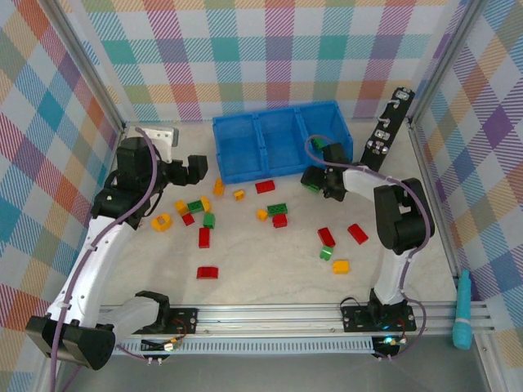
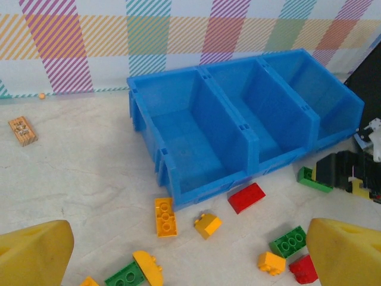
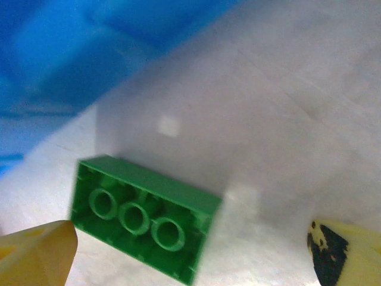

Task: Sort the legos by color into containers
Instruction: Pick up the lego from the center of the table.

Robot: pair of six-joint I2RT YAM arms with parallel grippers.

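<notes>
Brick (image 3: 143, 217), green, upside down on the table just before the blue bin (image 1: 245, 167).
Right gripper (image 1: 314, 181) stands open over it, left gripper (image 2: 190, 238) open too; closing across the brick's narrow width should hold best.

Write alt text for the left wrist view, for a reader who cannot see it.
A blue three-compartment bin sits on a pale table, with red, green and yellow bricks scattered before it. Two yellow fingertips occupy the bottom corners, wide apart.

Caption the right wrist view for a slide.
Open right pincer facing a green brick, underside showing, on the table beside the blue bin.
</notes>
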